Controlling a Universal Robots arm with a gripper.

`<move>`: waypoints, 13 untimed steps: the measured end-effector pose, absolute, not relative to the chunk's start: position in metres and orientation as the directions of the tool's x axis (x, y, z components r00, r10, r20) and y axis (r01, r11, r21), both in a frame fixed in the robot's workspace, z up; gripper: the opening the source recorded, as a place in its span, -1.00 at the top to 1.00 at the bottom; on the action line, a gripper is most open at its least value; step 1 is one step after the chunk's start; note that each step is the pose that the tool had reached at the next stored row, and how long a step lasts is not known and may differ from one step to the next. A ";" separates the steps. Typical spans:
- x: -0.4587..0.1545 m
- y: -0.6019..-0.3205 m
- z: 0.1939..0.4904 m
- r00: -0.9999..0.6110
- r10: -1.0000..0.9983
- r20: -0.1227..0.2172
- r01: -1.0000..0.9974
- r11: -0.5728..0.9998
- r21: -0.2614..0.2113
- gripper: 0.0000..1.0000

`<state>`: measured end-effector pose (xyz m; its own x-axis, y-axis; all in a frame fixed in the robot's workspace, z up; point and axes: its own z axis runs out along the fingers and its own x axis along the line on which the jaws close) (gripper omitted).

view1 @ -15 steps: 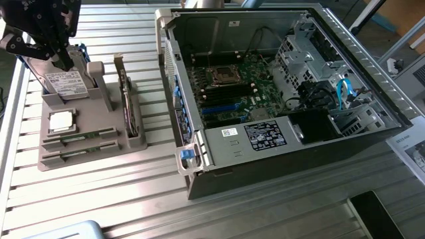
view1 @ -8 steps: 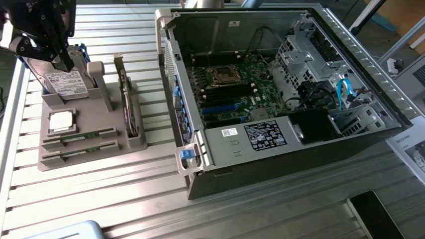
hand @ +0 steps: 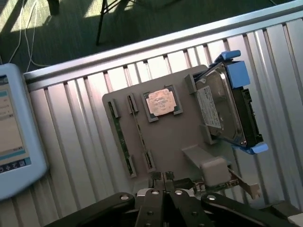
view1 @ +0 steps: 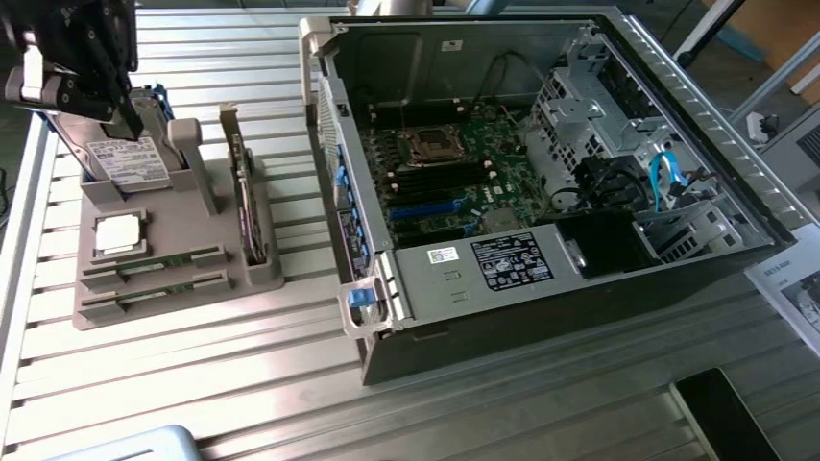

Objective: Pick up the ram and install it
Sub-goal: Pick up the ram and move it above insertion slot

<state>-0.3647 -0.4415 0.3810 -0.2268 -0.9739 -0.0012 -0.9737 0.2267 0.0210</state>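
Ram sticks [view1: 160, 262] [hand: 120, 139], two long thin green circuit boards alike, lie side by side in narrow slots of a flat grey plastic holder tray [view1: 173, 307] [hand: 177, 137], at the tray's end farthest from the hard drive; their chips are too small to make out. Beside them on the tray sits a square silver processor chip [view1: 118, 233] [hand: 161, 101], and beyond that a silver hard drive with blue side rails [view1: 129, 158] [hand: 222, 104] stands in its cradle. A tall green expansion card with a metal bracket [view1: 241, 187] [hand: 236, 182] stands upright along the tray's long edge, partly hidden in the wrist view by the arm's own parts. The black gripper [view1: 126, 123] [hand: 163, 179] hangs above the tray's hard-drive end, its fingers pressed together with nothing between them, apart from the sticks; the exterior view cuts off its upper body. On the exterior view's right of the tray, an open black-and-silver computer case [view1: 666, 106] shows a green motherboard [view1: 443, 178]; whether its memory slots are filled is hard to tell. All rest on a ribbed metal table [view1: 192, 384].
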 end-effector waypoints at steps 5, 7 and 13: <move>-0.365 -0.441 0.381 -0.171 -0.985 -0.001 -0.985 0.170 0.021 0.79; -0.364 -0.441 0.380 -0.129 -0.992 -0.001 -0.991 0.129 0.021 0.79; -0.364 -0.441 0.380 -0.086 -0.996 -0.001 -0.996 0.086 0.021 0.79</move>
